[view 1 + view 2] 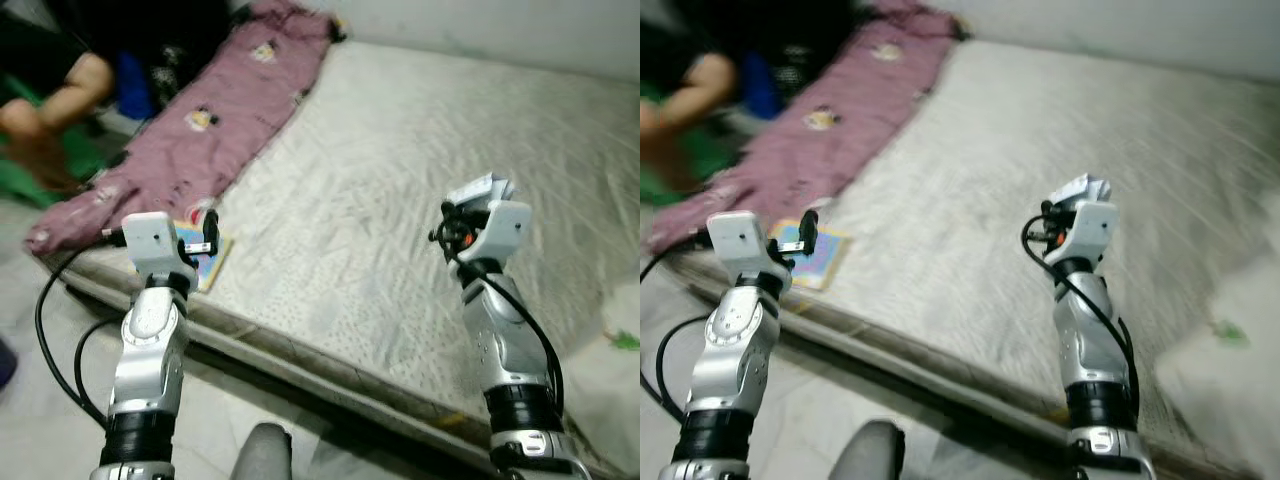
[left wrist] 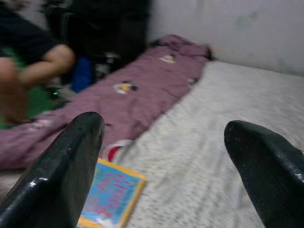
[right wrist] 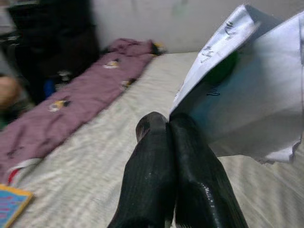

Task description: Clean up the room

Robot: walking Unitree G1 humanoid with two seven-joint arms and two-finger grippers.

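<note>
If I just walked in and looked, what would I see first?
Probably the right gripper, raised over the pale mattress with its fingers pinched shut on a crumpled white paper. Next comes the long purple blanket with cartoon prints lying along the mattress's left side. A colourful book lies at the near edge by the open left gripper.

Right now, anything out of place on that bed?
Yes. A colourful yellow-edged book lies askew at the near corner of the grey quilted mattress, beside a rumpled purple patterned blanket bunched along its left edge. The right end effector is shut on a crumpled white paper; the left end effector is open above the book.
</note>
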